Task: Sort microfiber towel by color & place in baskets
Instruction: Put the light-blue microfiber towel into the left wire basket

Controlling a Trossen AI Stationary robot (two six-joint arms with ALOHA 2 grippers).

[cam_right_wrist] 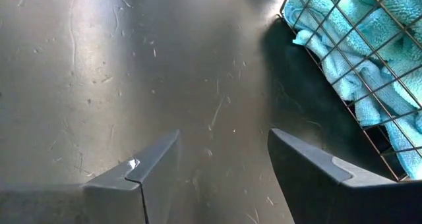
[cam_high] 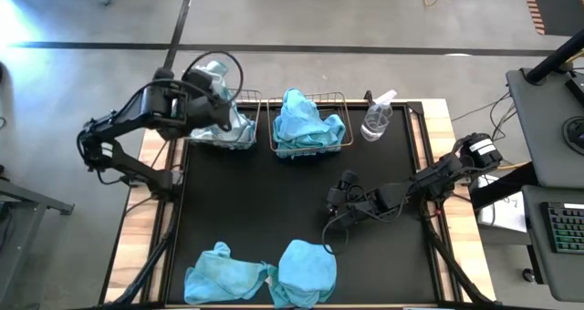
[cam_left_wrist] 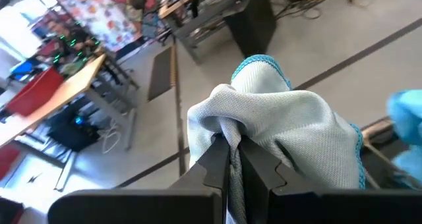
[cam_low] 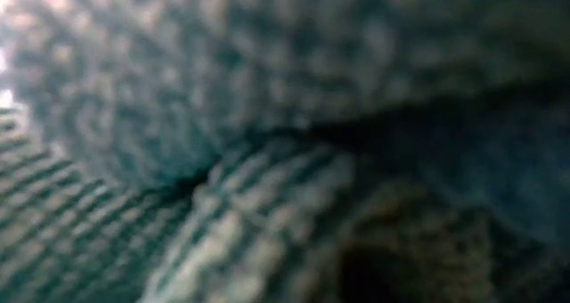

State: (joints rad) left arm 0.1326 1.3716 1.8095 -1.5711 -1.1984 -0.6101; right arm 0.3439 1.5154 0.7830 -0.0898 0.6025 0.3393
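The low view is blocked by blurred cloth pressed against the lens. On the black worktop (cam_high: 255, 210), two brassy wire-mesh baskets (cam_high: 308, 148) sit side by side at the far edge; the right one holds a bright turquoise towel (cam_high: 306, 118). The left gripper (cam_left_wrist: 234, 159) hovers over the left basket, fingers clenched on a pale grey-blue towel (cam_left_wrist: 290, 132) that drapes downward. Two more turquoise towels (cam_high: 260, 273) lie crumpled along the near edge. A clear plastic spray bottle (cam_high: 377, 118) stands just beside the right basket. The right gripper (cam_right_wrist: 224, 165) rests low mid-worktop, fingers spread wide, grasping nothing.
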